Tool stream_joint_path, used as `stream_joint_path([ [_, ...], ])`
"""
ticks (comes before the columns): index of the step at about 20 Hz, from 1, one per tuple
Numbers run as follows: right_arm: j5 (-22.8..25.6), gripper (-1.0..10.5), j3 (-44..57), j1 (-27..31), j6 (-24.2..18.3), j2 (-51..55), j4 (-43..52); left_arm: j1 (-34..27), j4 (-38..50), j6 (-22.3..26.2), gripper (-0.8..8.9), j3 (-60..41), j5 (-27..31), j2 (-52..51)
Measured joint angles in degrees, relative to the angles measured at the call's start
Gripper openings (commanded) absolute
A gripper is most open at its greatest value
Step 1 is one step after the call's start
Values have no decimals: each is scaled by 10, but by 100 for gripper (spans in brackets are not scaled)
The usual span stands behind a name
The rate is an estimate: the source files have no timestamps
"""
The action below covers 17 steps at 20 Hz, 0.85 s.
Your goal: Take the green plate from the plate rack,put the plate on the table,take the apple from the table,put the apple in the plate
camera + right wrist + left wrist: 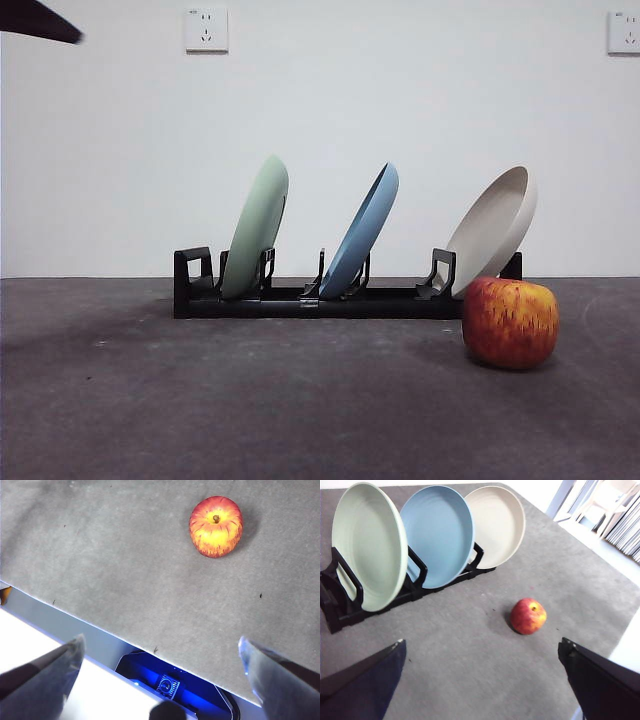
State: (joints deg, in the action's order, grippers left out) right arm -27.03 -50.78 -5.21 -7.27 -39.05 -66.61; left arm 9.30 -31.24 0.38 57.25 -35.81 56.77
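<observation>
The green plate [256, 226] stands on edge in the left slot of the black plate rack [300, 299]; it also shows in the left wrist view [367, 542], in the rack [340, 607]. The apple [510, 322] stands on the dark grey table [250, 400] in front of the rack's right end; it shows in the left wrist view [528, 616] and the right wrist view [216, 526]. My left gripper [480, 680] is open and empty, high above the table, apart from the rack. My right gripper [160, 675] is open and empty over the table's edge [75, 622], apart from the apple.
A blue plate [360, 232] stands in the rack's middle slot and a beige-white plate [492, 230] at its right end, just behind the apple. A black arm tip [40, 22] shows at the top left corner. The wall has two sockets.
</observation>
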Motion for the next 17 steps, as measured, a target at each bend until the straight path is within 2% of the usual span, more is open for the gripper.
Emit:
stream_joint_path([
  [6,0,690,0,0,0,0,0,50,58,0,565,131,87,181],
  [12,0,690,0,0,0,0,0,71,135,-1,565,212,125,327],
  [17,0,690,0,0,0,0,0,78,209,-15,565,219,133,422],
])
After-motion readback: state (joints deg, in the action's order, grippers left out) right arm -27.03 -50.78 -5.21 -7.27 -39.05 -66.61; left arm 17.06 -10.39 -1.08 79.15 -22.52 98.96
